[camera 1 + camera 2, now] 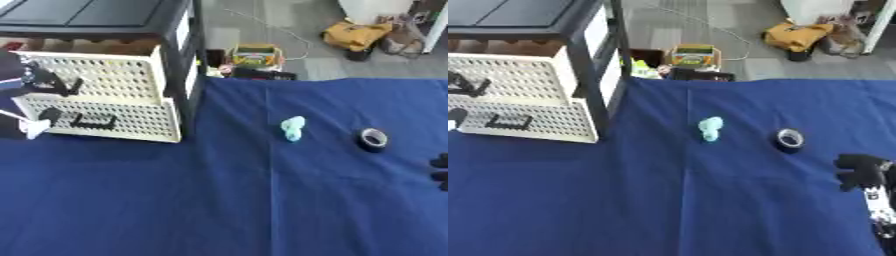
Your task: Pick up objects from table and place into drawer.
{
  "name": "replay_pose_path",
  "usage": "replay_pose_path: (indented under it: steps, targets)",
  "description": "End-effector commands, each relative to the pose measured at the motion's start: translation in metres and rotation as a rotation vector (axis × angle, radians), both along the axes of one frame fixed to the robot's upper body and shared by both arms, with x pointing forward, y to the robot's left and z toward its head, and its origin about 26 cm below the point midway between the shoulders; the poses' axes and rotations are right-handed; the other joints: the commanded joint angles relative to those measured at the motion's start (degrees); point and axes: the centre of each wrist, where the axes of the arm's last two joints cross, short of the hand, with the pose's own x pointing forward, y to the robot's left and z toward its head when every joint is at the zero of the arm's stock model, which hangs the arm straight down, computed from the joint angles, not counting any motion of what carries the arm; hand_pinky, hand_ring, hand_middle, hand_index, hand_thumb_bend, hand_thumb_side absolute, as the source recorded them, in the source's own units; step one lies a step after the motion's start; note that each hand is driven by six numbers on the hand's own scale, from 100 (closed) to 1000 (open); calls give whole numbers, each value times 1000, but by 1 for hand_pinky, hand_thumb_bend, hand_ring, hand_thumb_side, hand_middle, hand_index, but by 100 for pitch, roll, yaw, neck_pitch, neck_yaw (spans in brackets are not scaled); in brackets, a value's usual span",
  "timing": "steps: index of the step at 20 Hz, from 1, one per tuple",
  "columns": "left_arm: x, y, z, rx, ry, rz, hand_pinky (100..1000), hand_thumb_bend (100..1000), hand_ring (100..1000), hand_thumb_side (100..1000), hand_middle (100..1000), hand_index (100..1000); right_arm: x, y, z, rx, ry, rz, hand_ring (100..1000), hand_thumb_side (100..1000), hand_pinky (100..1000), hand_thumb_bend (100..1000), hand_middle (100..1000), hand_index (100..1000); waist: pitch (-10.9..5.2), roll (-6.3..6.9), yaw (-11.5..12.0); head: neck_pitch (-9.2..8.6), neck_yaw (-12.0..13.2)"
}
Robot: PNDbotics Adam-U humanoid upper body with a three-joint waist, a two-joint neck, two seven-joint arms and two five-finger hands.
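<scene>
My right hand (861, 172) hovers over the blue cloth (667, 200) at the right edge, fingers curled and holding nothing. Just beyond it sits a roll of black tape (790, 139), with a small pale-blue thing (710, 128) farther left. Farthest off, my left hand (35, 82) is at the open white drawer (105, 95); I cannot tell how its fingers are set.

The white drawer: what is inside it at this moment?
The white drawer stands pulled out; the robot's left hand is at the handle on its front. The dark handle is on the outside of its front. The hand hides the left part.
</scene>
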Motion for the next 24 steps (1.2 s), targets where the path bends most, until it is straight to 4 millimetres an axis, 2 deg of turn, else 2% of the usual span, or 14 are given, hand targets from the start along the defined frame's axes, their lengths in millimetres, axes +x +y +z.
replay_pose_path:
  steps: [1,13,24]
  targets:
    - [-12,11,18,1,-46,24,218,100,100,329,100,737,-2,-2,7,-19,-22,-1,716,865,644,171,380,708,-119,-1,16,-46,7]
    - [-18,13,14,-10,2,2,202,100,100,331,100,761,-3,-4,7,-9,-27,-5,717,866,646,169,381,708,-167,-45,70,1,5]
    - [-20,14,10,13,11,8,206,100,100,335,100,737,-3,-5,7,0,-27,-1,718,869,647,169,383,708,-223,-93,107,22,14]
